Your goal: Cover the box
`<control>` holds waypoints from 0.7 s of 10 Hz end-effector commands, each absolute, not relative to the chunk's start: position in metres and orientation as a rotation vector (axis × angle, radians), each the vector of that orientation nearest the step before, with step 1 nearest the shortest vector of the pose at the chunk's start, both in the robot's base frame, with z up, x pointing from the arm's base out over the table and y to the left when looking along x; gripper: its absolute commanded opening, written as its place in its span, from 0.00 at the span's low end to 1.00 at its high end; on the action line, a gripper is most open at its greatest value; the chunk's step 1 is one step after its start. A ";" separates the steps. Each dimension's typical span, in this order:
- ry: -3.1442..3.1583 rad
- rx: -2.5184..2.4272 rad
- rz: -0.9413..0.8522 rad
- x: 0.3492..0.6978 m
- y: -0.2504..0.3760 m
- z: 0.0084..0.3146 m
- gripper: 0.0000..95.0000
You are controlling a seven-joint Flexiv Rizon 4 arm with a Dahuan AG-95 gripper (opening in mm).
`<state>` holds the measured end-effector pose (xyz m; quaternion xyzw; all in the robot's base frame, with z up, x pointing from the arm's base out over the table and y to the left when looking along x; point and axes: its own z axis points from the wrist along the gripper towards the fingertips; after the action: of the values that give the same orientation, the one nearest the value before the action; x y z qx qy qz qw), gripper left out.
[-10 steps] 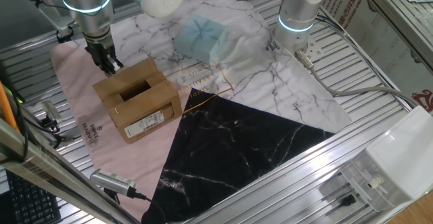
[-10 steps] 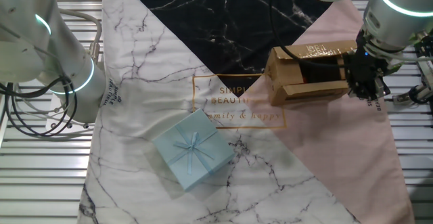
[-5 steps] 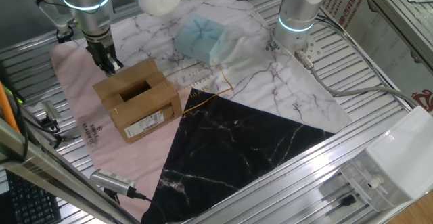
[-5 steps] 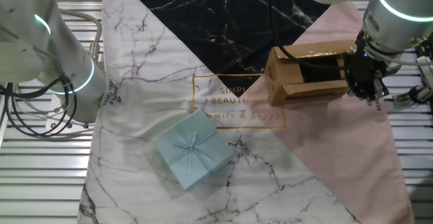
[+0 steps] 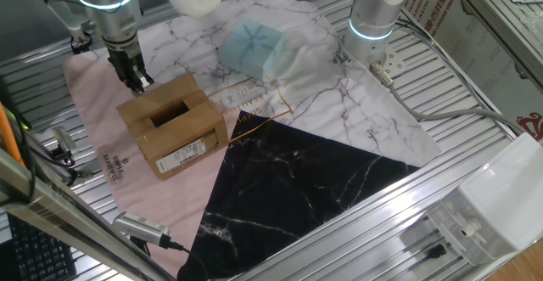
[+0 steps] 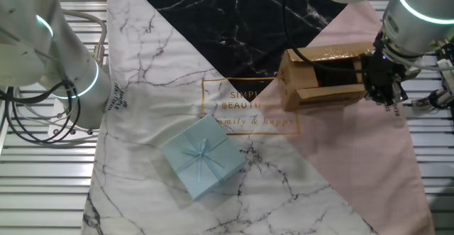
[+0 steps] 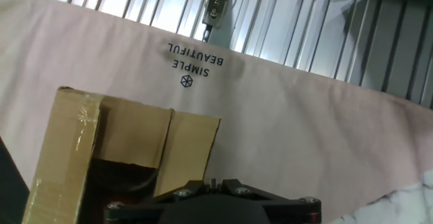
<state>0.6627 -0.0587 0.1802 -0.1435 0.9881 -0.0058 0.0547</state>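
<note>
Nothing's really moved in the last second: fingers (image 5: 134, 79) parked at box (image 5: 174, 124) end flap, spread unclear; light, stiff cardboard, so push flaps near free edges.

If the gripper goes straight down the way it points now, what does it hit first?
Most likely the box's end flap: the gripper points down at that edge. Depth is unclear, so it could slip past onto the pink cloth beside the box.
</note>
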 end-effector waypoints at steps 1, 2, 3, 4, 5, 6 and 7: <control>3.001 -0.418 0.003 0.663 -0.057 0.181 0.00; 3.001 -0.415 0.003 0.663 -0.056 0.181 0.00; 3.001 -0.397 0.008 0.662 -0.053 0.182 0.00; 3.002 -0.393 0.001 0.662 -0.050 0.182 0.00; 3.005 -0.388 -0.002 0.663 -0.047 0.182 0.00; 3.005 -0.384 -0.001 0.664 -0.045 0.183 0.00; 3.008 -0.385 -0.006 0.664 -0.044 0.183 0.00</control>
<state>0.6631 -0.0432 0.1840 -0.1268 0.9904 -0.0022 0.0544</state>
